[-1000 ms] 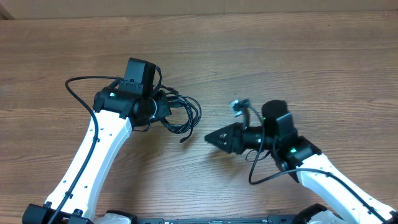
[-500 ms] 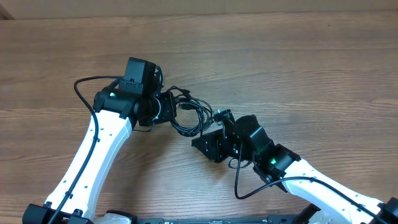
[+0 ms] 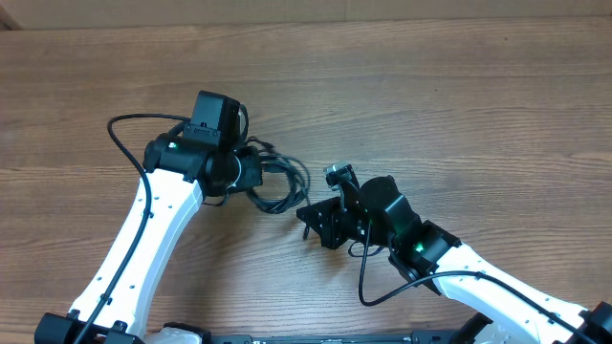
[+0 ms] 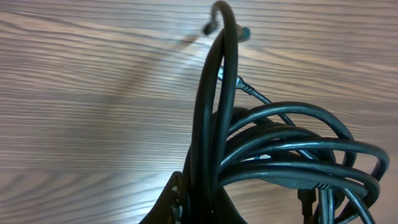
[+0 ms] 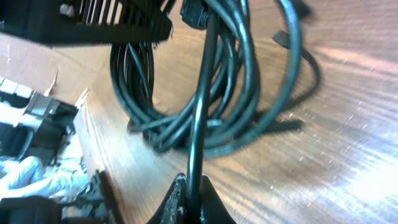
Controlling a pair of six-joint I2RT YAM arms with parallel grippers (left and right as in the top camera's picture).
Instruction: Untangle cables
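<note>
The cables (image 3: pixel 279 183) are a small coil of thin black cords held above the wood table, between the two arms. My left gripper (image 3: pixel 252 175) sits at the coil's left side. In the left wrist view the left gripper (image 4: pixel 200 202) is shut on several strands, and the rest of the cables (image 4: pixel 292 149) loop off to the right. My right gripper (image 3: pixel 304 212) reaches the coil from the lower right. The right wrist view has the right gripper (image 5: pixel 194 198) shut on a single strand that runs up into the cables (image 5: pixel 239 106).
A wooden table (image 3: pixel 459 86) lies under everything. Thick black arm wires (image 3: pixel 120 143) curve beside the left arm and under the right arm (image 3: pixel 368 282). The left arm's black wrist body (image 5: pixel 93 18) hangs close above the coil in the right wrist view.
My right arm has moved slightly left beside the coil and shut on a strand. The left gripper stayed shut on the coil, which shifted slightly.
</note>
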